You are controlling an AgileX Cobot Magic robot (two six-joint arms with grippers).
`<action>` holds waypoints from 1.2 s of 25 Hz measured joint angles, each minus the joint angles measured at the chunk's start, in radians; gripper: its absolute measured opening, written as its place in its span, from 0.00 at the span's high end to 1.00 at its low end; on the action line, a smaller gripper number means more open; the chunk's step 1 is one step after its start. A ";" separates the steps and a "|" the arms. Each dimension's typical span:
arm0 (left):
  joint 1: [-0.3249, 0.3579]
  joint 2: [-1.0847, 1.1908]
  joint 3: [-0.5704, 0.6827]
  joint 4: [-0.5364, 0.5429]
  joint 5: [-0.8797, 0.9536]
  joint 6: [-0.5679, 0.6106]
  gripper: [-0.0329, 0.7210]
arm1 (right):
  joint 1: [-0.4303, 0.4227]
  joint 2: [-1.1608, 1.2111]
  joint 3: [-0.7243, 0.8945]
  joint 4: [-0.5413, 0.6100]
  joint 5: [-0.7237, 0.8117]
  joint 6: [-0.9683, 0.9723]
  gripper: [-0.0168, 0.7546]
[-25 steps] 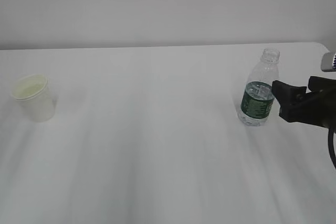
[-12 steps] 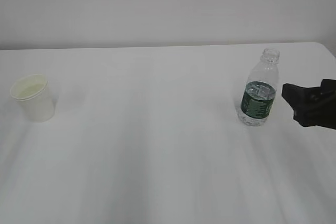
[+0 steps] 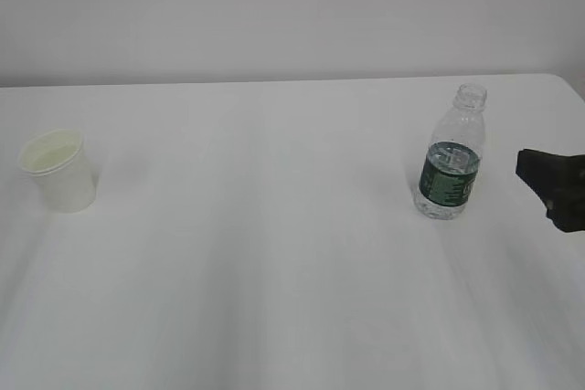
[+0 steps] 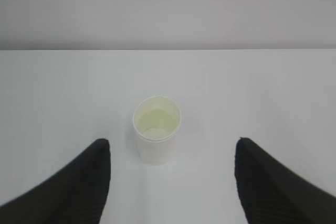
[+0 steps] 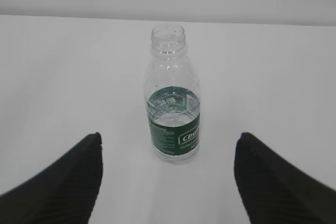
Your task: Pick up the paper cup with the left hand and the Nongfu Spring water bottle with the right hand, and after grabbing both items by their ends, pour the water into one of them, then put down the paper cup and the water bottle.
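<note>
**Right arm backs away from the bottle; both items stand free**

Over the last second the right gripper [image 3: 554, 191] pulls back toward the right edge of the exterior view: a second ago it is just beside the water bottle [image 3: 450, 163], half a second ago it is clear of it, and now only a dark tip shows at the frame's border, apart from the bottle. The bottle itself has not shifted. It stands upright on the white bench [image 3: 274, 271], capless, with water [image 5: 173, 115] sitting at about the level of its green label (roughly the lower half of the body).

In the right wrist view the fingers [image 5: 68, 177] are spread wide, with the bottle centred in the gap ahead of them and nothing between them. The left gripper [image 4: 170, 182] is out of sight in the exterior view, but its own camera shows its fingers released too, set either side of the paper cup [image 4: 156, 128], which stands upright a little beyond their tips. The cup sits far to the left on the bench, well apart from the bottle, and its cream inside holds a pale pool (probably water, though that is hard to confirm).

Taken together, this reads as the close of the task: both things set down, both arms letting go and retreating.
</note>
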 joint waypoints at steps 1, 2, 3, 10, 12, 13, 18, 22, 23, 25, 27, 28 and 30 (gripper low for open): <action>0.000 -0.011 -0.012 0.000 0.021 0.000 0.26 | 0.000 -0.017 0.000 0.000 0.025 0.000 0.21; 0.000 -0.023 -0.023 0.000 0.044 0.000 0.26 | 0.000 -0.030 0.000 0.000 0.045 0.000 0.21; 0.000 -0.035 -0.032 0.000 0.066 0.000 0.26 | 0.000 -0.046 0.000 0.002 0.066 0.000 0.21; 0.000 -0.125 -0.063 -0.005 0.187 0.000 0.27 | 0.000 -0.149 -0.023 0.002 0.225 0.000 0.21; 0.000 -0.150 -0.063 -0.007 0.213 0.000 0.27 | 0.000 -0.180 -0.046 0.000 0.290 0.000 0.21; 0.000 -0.162 -0.065 -0.007 0.227 0.000 0.27 | 0.000 -0.197 -0.055 -0.004 0.317 0.000 0.21; 0.000 -0.199 -0.108 -0.009 0.307 0.000 0.28 | 0.000 -0.270 -0.089 -0.007 0.462 0.001 0.21; -0.002 -0.214 -0.142 -0.019 0.367 0.000 0.28 | 0.000 -0.330 -0.091 -0.007 0.556 0.001 0.21; -0.002 -0.218 -0.149 -0.024 0.389 0.000 0.28 | 0.000 -0.345 -0.091 -0.007 0.573 0.001 0.21; -0.002 -0.228 -0.155 -0.029 0.413 0.000 0.28 | 0.000 -0.382 -0.091 -0.007 0.607 0.001 0.21; -0.002 -0.236 -0.155 -0.041 0.440 0.000 0.30 | 0.000 -0.412 -0.091 -0.010 0.630 0.001 0.21; -0.002 -0.242 -0.157 -0.047 0.455 0.000 0.31 | 0.000 -0.426 -0.091 -0.014 0.647 0.001 0.21; -0.002 -0.252 -0.157 -0.051 0.483 0.000 0.32 | 0.000 -0.448 -0.094 -0.023 0.684 0.001 0.21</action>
